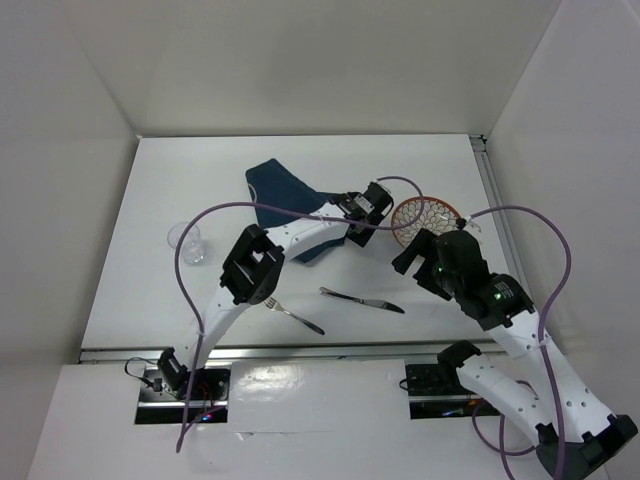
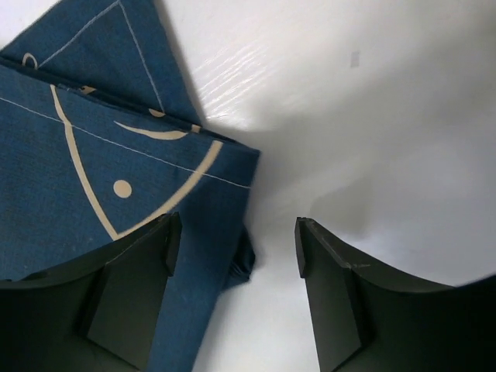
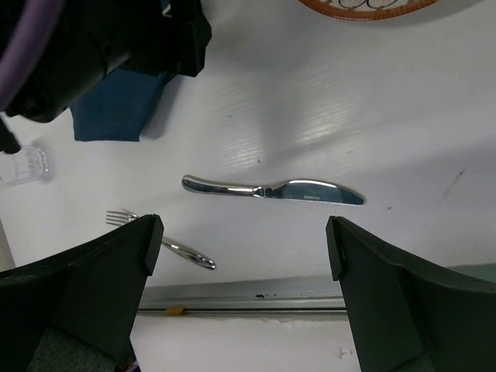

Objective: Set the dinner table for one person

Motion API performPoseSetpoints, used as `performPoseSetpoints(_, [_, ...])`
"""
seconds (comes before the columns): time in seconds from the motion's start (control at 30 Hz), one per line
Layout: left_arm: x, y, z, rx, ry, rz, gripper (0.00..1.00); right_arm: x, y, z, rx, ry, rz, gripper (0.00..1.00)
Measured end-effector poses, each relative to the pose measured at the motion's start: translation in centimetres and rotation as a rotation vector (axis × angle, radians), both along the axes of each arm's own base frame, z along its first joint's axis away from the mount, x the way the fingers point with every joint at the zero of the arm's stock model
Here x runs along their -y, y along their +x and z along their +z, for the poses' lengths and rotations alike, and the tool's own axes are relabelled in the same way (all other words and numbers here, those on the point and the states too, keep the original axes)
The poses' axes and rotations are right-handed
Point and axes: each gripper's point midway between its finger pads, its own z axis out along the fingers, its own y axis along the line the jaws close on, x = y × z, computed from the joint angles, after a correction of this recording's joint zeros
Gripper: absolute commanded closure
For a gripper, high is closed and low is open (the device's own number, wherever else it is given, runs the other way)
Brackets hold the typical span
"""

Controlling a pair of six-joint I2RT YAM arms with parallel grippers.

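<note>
The dinner table (image 1: 200, 170) is a wide white top. A navy blue placemat (image 1: 277, 190) with a pale fish drawing lies crumpled and folded at its middle back. My left gripper (image 1: 345, 225) hangs over the mat's right corner (image 2: 232, 256). It is open (image 2: 232, 252), and the cloth edge runs along the inside of the left finger (image 2: 136, 287) unpinched. A patterned plate (image 1: 425, 214) sits to the right of the mat. My right gripper (image 1: 412, 262) stands open (image 3: 240, 248) above the table near the plate's front edge, holding nothing.
A clear glass (image 1: 188, 243) stands at the left of the table. Knife (image 1: 362, 300) and fork (image 1: 295, 315) lie near the front metal rail (image 1: 300, 352). White walls close in the back and sides. The left arm (image 3: 101, 39) crosses the right wrist view's top left.
</note>
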Motion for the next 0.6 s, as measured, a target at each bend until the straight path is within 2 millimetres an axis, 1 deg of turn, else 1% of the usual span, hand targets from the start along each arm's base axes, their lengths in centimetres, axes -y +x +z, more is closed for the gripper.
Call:
performPoseSetpoints(0.03, [-0.3, 0.2, -0.7, 0.0, 0.021, 0.004, 0.26, 0.0, -0.1, 0.0, -0.005, 0.005, -0.002, 0.0])
performPoseSetpoints(0.1, [-0.8, 0.6, -1.5, 0.008, 0.053, 0.016, 0.26, -0.2, -0.2, -0.1, -0.013, 0.017, -0.004, 0.0])
performPoseSetpoints(0.17, [-0.6, 1.4, -1.0, 0.036, 0.057, 0.014, 0.29, -0.3, -0.3, -0.1, -0.017, 0.026, -0.005, 0.0])
performPoseSetpoints(0.27, [-0.5, 2.1, -1.1, 0.06, 0.067, 0.023, 0.34, -0.4, -0.3, -0.1, -0.02, 0.035, -0.006, 0.0])
performPoseSetpoints(0.3, [-0.7, 2.2, -1.5, 0.061, 0.08, 0.025, 0.38, -0.4, -0.3, -0.1, -0.021, 0.037, -0.006, 0.0])
performPoseSetpoints(0.4, [-1.1, 2.4, -1.5, 0.074, 0.103, 0.028, 0.46, -0.5, -0.3, -0.1, -0.023, 0.042, -0.008, 0.0])
performPoseSetpoints(0.43, [-1.1, 2.5, -1.5, 0.077, 0.107, 0.028, 0.51, -0.5, -0.3, -0.1, -0.023, 0.043, -0.009, 0.0])
performPoseSetpoints(0.5, [-1.2, 2.5, -1.5, 0.081, 0.111, 0.031, 0.55, -0.5, -0.3, 0.0, -0.023, 0.044, -0.009, 0.0])
performPoseSetpoints(0.6, [-1.3, 2.6, -1.4, 0.087, 0.118, 0.034, 0.69, -0.5, -0.4, 0.0, -0.023, 0.045, -0.008, 0.0])
